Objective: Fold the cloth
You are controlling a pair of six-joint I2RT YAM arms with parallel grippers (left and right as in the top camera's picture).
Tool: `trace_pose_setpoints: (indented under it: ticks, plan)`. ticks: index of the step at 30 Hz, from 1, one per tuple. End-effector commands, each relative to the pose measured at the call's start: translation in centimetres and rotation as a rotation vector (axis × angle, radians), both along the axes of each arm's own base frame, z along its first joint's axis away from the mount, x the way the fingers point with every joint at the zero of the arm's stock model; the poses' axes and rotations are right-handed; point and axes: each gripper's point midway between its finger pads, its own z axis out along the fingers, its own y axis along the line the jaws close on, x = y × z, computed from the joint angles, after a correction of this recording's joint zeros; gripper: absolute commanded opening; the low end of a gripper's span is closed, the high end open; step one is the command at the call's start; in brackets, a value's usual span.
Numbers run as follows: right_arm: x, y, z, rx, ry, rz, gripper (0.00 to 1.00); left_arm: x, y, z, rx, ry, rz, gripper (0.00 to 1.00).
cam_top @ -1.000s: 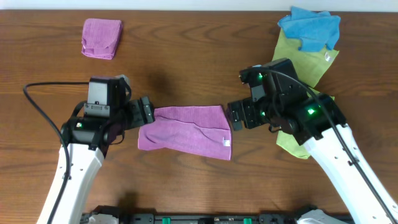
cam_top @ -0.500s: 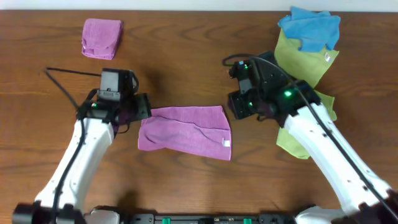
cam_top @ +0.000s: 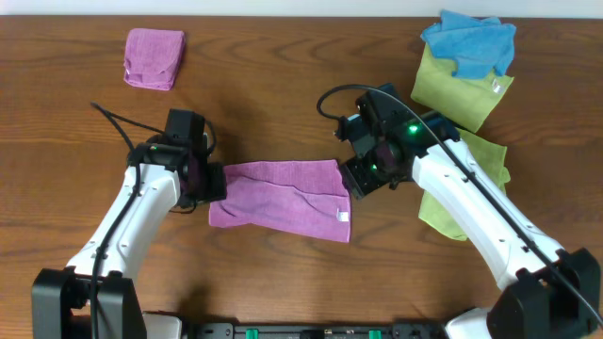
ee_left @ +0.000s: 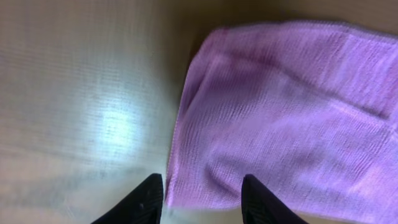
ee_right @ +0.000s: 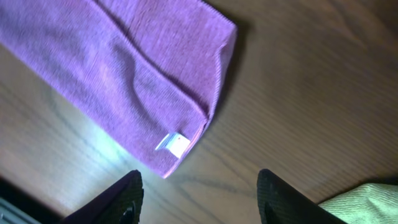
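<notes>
Where the cloth lies: lower centre of the overhead frame, flat on the wooden table, between the two grippers.
Cloth form: a wide purple-magenta rectangle with a few shallow creases across its top.
White tag: at the cloth's lower right corner, lying on the fabric; plain in the right wrist view.
Left gripper: at the cloth's left edge. In the left wrist view its dark fingers stand apart at the bottom of the frame with the cloth's near corner between them. The jaws are partly parted and not pinched on the fabric.
Right gripper: just beside the cloth's right edge. In the right wrist view its fingers stand wide apart over bare wood, with the tagged corner just above the gap. It has hold of nothing.
Folded purple pad: upper left of the overhead frame, well apart from the cloth.
Blue cloth: upper right, crumpled on top of a yellow-green cloth.
Second yellow-green cloth: right of centre, partly under the right arm.
</notes>
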Motion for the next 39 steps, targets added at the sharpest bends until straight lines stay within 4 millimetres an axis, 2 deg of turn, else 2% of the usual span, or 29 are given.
trace_pose_setpoints:
  ticks: [1,6,10,11,13,14,16,17,20,23,32,39]
  plan:
    - [-1.6,0.3,-0.5,0.018,0.047,0.068,0.59,-0.5,0.5,0.0,0.02,0.028,-0.007,0.43]
    - [-3.8,0.3,-2.1,0.039,0.131,0.105,0.61,-1.3,0.0,0.1,-0.01,0.058,-0.022,0.42]
    - [-3.2,1.1,-3.2,0.086,0.099,0.109,0.55,-0.1,-0.2,0.2,-0.015,0.008,-0.022,0.42]
    - [-2.7,1.4,-3.2,0.1,0.078,0.099,0.48,0.7,-0.3,0.3,-0.02,-0.022,-0.017,0.41]
    - [-1.3,2.1,-2.9,0.127,0.026,0.079,0.14,2.3,-0.5,0.6,-0.035,-0.084,0.018,0.36]
    - [-0.8,2.4,-2.7,0.139,0.003,0.075,0.02,2.9,-0.5,0.8,-0.039,-0.107,0.026,0.27]
    - [0.1,2.8,-2.5,0.155,-0.031,0.068,0.02,3.9,-0.7,1.0,-0.046,-0.147,0.033,0.1]
    - [0.6,3.1,-2.5,0.165,-0.048,0.062,0.02,4.5,-0.7,1.2,-0.049,-0.172,0.032,0.06]
    - [1.7,3.6,-2.8,0.182,-0.072,0.044,0.02,5.6,-0.9,1.6,-0.055,-0.219,0.031,0.06]
    - [1.9,3.7,-4.1,0.173,-0.046,0.039,0.02,6.2,-1.0,1.6,-0.059,-0.243,0.029,0.06]
    - [1.8,4.8,-6.2,0.156,-0.017,0.062,0.02,7.2,-1.2,-1.6,-0.057,-0.198,0.014,0.06]
    - [2.7,4.6,-6.7,0.128,-0.049,0.054,0.01,7.9,-1.3,-2.6,-0.057,-0.2,0.013,0.06]
